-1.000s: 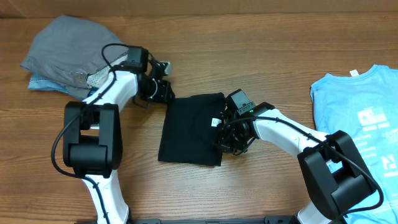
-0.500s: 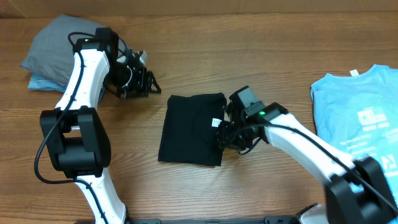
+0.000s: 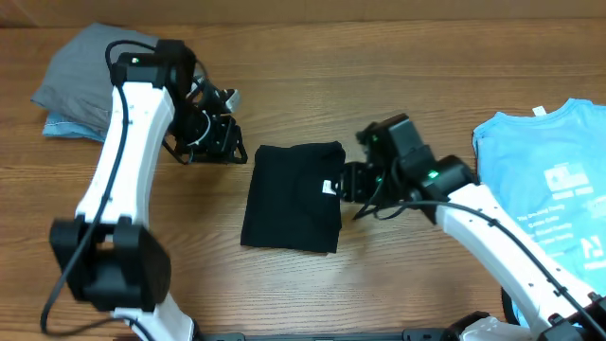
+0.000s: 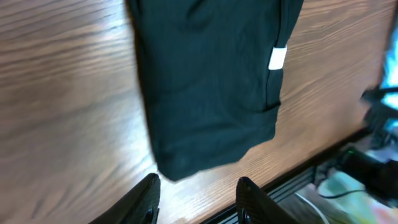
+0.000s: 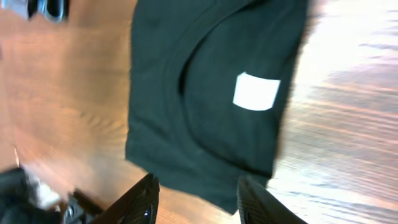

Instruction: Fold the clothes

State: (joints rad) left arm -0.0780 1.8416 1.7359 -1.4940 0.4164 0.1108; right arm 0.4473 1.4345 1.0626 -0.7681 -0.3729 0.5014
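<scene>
The black T-shirt (image 3: 292, 197) lies as a neat folded rectangle in the middle of the surface (image 3: 379, 76). That looks like why the left pincer (image 4: 198, 190) and right pincer (image 5: 196, 186) hang spread and empty beside it. The light blue T-shirt (image 3: 549, 180) lies flat at the right edge, probably next.

The black shirt (image 3: 292, 197) is matt cloth with a smooth white label (image 5: 255, 91), the blue shirt (image 3: 530, 156) matt cloth too, the table (image 3: 398, 85) grained wood with a light sheen, the arm shells (image 3: 133, 142) glossy white plastic.
</scene>
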